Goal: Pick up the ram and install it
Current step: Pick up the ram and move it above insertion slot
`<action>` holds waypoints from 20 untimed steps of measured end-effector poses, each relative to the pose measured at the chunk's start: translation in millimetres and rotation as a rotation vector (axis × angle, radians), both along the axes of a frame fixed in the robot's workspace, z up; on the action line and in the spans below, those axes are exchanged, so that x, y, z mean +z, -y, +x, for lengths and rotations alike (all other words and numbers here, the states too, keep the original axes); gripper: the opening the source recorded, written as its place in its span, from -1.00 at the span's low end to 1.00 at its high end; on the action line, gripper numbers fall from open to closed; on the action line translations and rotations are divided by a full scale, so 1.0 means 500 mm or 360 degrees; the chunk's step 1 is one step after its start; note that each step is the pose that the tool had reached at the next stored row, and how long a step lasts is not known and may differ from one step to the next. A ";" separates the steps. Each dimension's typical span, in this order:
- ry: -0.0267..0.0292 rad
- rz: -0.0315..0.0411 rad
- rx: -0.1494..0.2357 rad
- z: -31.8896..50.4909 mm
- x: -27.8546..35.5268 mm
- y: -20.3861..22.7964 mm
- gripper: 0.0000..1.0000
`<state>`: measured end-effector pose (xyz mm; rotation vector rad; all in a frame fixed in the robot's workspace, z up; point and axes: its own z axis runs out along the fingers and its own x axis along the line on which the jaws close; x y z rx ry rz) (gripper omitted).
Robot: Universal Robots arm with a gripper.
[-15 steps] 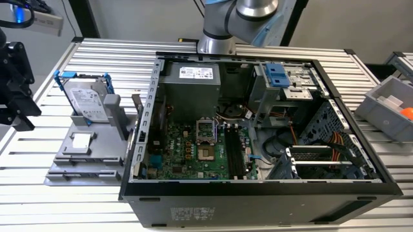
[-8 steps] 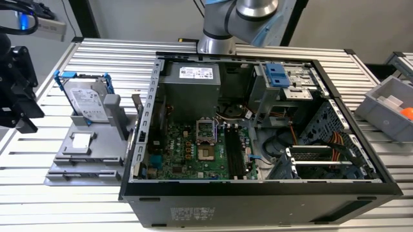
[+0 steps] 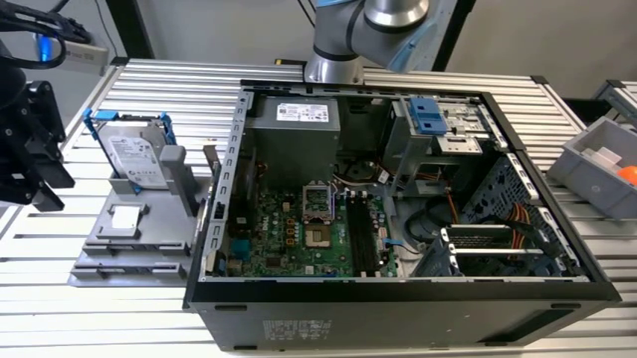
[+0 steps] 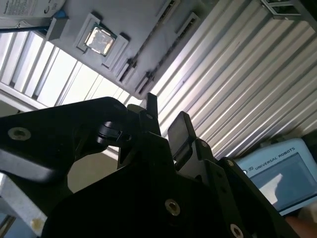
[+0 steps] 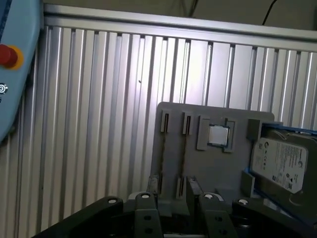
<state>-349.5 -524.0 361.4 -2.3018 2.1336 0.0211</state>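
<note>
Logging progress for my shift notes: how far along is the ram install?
Done: nothing visible; the motherboard's black slots look empty. In hand: nothing; the gripper is open near the gray holder, where what looks like the ram stands on edge. Left: both pick-up and installation.

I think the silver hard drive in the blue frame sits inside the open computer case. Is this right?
No. The hard drive in the blue frame sits on the grey fixture outside the open computer case, at the exterior view's left. The exterior view shows this.
</note>
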 end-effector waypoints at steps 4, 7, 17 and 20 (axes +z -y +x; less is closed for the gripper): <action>0.00013 0.0000 -0.0001 0.004 -0.010 -0.0001 1.00; 0.00018 0.0001 -0.0002 0.008 -0.019 0.0001 1.00; 0.00022 0.0016 -0.0017 0.019 -0.041 0.0001 1.00; 0.00026 0.0028 -0.0026 0.020 -0.048 -0.0001 1.00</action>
